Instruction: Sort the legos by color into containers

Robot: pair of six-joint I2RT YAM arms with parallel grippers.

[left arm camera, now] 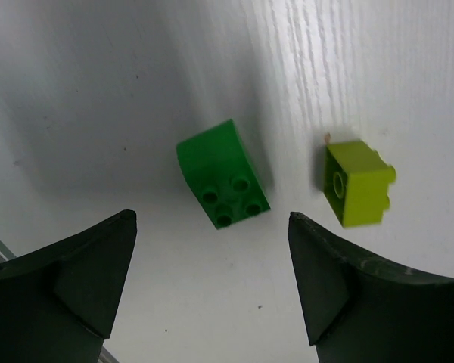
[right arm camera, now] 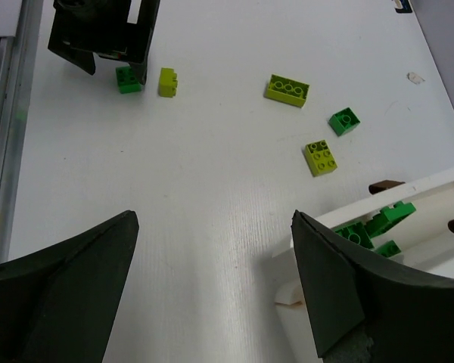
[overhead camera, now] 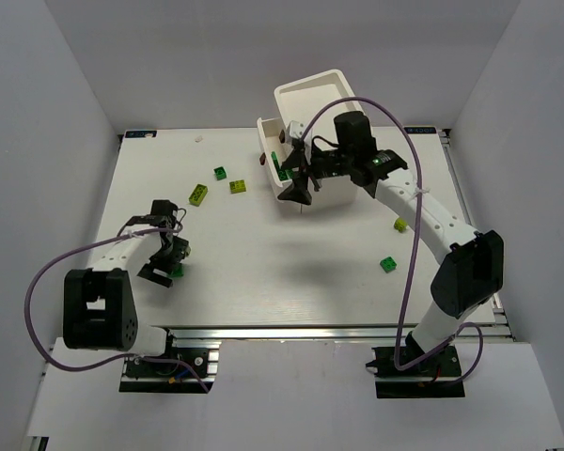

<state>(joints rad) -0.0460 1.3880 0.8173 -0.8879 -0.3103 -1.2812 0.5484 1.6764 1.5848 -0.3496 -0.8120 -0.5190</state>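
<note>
the left pincer (overhead camera: 166, 265) is low over the counter (overhead camera: 263, 282), by the left edge and close to the near left corner. its two fingers are spread wide and grip nothing. in its own camera a dark green brick (left arm camera: 223, 175) lies on the counter just ahead of the gap between the fingers. a yellow-green brick (left arm camera: 359, 184) lies near it, not touching.

the right pincer (overhead camera: 296, 188) hangs near the middle of the far edge, right at the white cabinet (overhead camera: 315, 94). its fingers are spread apart too and grip nothing. close by, one white drawer (right arm camera: 424, 185) is pulled out, with a few dark green bricks (right arm camera: 356, 234) inside. two brown knobs (right arm camera: 386, 186) show there.

three more lie together between the drawer and the left edge: a long yellow-green brick (right arm camera: 287, 90), a small dark green brick (right arm camera: 344, 121) and a square yellow-green brick (right arm camera: 320, 157). toward the right edge lie a lone yellow-green brick (overhead camera: 400, 225) and a bright green brick (overhead camera: 388, 265).
</note>
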